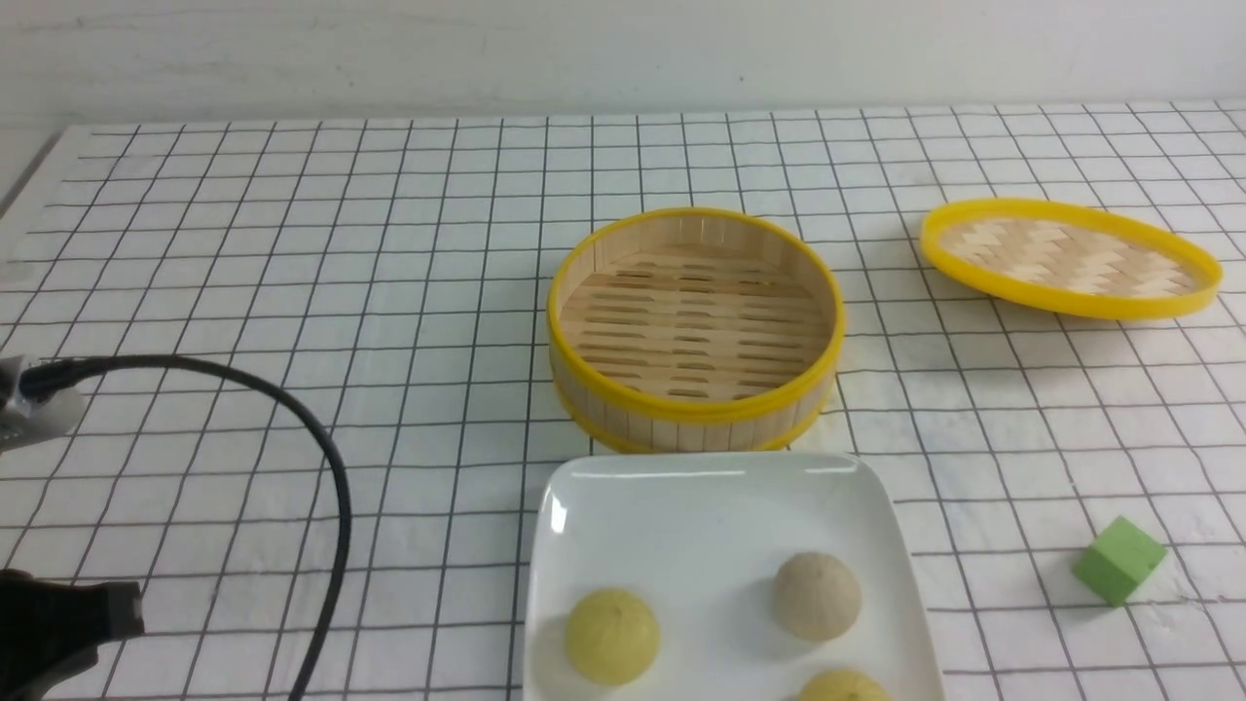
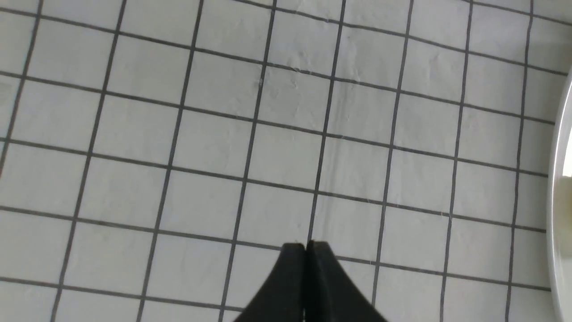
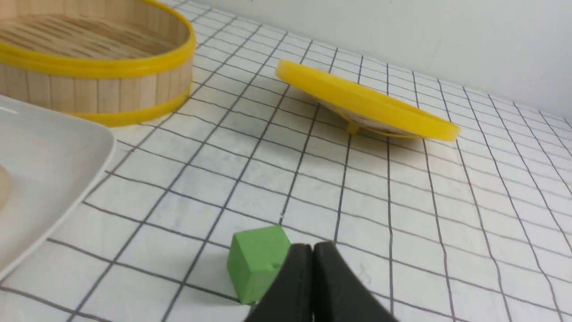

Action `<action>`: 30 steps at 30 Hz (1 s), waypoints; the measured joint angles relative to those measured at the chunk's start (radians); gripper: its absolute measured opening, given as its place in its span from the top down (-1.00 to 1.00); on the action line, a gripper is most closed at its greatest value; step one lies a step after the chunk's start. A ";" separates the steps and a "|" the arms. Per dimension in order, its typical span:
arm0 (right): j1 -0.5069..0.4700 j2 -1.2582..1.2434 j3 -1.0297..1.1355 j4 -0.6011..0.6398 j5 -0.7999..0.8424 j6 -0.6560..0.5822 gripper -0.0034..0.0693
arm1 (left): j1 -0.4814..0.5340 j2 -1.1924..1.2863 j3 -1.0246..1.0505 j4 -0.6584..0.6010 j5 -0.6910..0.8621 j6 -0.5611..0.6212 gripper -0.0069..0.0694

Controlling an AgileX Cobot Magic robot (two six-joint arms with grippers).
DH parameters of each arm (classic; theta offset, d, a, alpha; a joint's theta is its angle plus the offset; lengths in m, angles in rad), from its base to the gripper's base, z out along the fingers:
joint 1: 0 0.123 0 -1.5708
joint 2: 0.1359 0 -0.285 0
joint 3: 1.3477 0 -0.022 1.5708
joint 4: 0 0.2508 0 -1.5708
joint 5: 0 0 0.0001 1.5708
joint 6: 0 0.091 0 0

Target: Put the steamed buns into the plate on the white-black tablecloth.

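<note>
1. The three steamed buns [image 1: 817,595] all rest inside the plate [image 1: 701,506]. A yellow bun [image 1: 613,635] sits toward its left, the grey-beige bun [image 1: 817,595] to the right of it, and a second yellow bun [image 1: 843,686] at the near edge, partly cut off by the frame. None of them touch, so each seems to have been set down separately.
2. The plate lies on the white-black tablecloth [image 1: 292,243], just in front of the steamer basket [image 1: 693,409]. Being that close likely keeps each carry short. The basket shows only bare slats, so I judge the task to be complete.
3. The lid [image 1: 1071,258] lies well apart on the right, upturned and tilted on its knob, clear of the path between basket and plate.
4. The green cube [image 1: 1119,560] stands on the cloth to the right of the plate and is no part of the job.
5. The left claw [image 2: 305,245] is clenched on nothing, its tips pressed together over bare cloth, with the plate's rim at the edge of its view.
6. The right claw [image 3: 312,246] is also clenched and empty. It hovers above the cloth, just beside the cube and apart from the plate.
</note>
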State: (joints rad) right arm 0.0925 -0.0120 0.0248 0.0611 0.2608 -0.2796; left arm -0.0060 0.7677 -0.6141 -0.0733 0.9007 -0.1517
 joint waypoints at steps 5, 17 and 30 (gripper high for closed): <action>-0.005 0.000 0.000 -0.002 0.010 -0.001 0.84 | 0.000 -0.001 0.000 -0.006 0.006 0.000 0.78; -0.005 0.000 0.000 -0.002 0.005 0.004 0.82 | 0.000 -0.003 0.000 -0.026 0.007 0.000 0.77; -0.005 0.000 0.000 0.020 0.066 0.219 0.78 | 0.000 -0.010 0.000 -0.019 0.001 0.005 0.76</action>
State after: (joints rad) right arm 0.0879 -0.0120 0.0248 0.0811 0.3270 -0.0607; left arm -0.0060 0.7573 -0.6141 -0.0924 0.9018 -0.1466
